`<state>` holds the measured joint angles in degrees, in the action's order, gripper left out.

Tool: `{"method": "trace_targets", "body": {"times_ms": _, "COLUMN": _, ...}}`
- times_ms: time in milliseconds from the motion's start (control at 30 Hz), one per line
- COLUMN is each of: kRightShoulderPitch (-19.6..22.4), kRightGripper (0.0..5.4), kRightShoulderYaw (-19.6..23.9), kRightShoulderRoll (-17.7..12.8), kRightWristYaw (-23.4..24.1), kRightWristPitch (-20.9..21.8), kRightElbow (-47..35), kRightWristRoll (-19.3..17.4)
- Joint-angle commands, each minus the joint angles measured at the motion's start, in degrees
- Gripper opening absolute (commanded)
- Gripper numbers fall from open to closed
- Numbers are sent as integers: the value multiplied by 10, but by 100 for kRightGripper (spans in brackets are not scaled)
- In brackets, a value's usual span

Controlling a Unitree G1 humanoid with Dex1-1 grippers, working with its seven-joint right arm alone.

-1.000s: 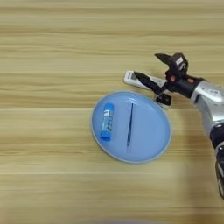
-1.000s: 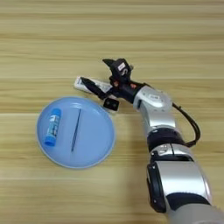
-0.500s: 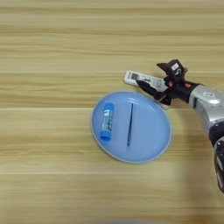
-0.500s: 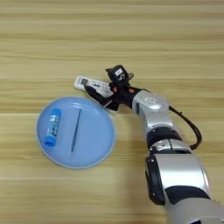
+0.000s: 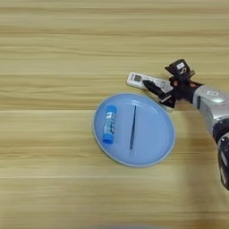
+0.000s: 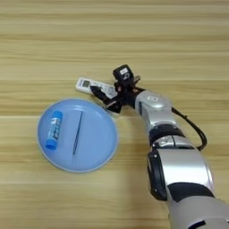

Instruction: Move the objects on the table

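Note:
The white remote control [image 5: 142,81] lies flat on the wooden table [image 5: 53,53], just beyond the far right rim of a blue plate. My right gripper [image 5: 157,91] reaches in from the right and sits low over the remote's right end, covering that end. The small black square near the plate's rim is the gripper's own lower finger. In the right eye view the remote [image 6: 87,85] and gripper [image 6: 105,96] show the same arrangement. Whether the gripper touches the remote cannot be made out.
The round blue plate [image 5: 154,143] holds a blue-and-white tube [image 5: 108,124] on its left side and a thin dark stick [image 5: 133,127] in the middle. My silver forearm [image 6: 154,109] runs down the right side, with a black cable looping beside it.
The gripper has come down from above the remote's right end to low over it. The remote and plate have stayed in place.

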<state>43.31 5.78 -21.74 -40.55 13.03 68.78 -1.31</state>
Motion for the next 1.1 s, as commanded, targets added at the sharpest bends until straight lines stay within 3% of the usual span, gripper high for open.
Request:
{"method": "trace_targets", "body": {"times_ms": 33, "kRightShoulderPitch": 64, "kRightGripper": 536, "kRightShoulderYaw": 2, "kRightShoulderRoll": -20, "kRightWristYaw": -6, "kRightWristPitch": -27, "kRightElbow": -26, "kRightWristRoll": -5}}
{"method": "trace_targets", "body": {"times_ms": 200, "kRightShoulderPitch": 80, "kRightGripper": 536, "kRightShoulderYaw": 11, "kRightShoulderRoll": -23, "kRightWristYaw": -39, "kRightWristPitch": -83, "kRightElbow": -20, "kRightWristRoll": -18}}
{"method": "trace_targets", "body": {"times_ms": 400, "kRightShoulderPitch": 82, "kRightGripper": 536, "kRightShoulderYaw": 4, "kRightShoulderRoll": -25, "kRightWristYaw": -53, "kRightWristPitch": -90, "kRightElbow": -21, "kRightWristRoll": -4}}
{"method": "trace_targets", "body": {"times_ms": 867, "kRightShoulderPitch": 80, "kRightGripper": 536, "kRightShoulderYaw": -46, "kRightShoulderRoll": -29, "kRightWristYaw": 39, "kRightWristPitch": -63, "kRightElbow": 16, "kRightWristRoll": 73}}
{"method": "trace_targets", "body": {"times_ms": 1100, "kRightShoulderPitch": 81, "kRightGripper": 536, "kRightShoulderYaw": -54, "kRightShoulderRoll": -27, "kRightWristYaw": 51, "kRightWristPitch": -58, "kRightElbow": 29, "kRightWristRoll": 87}}
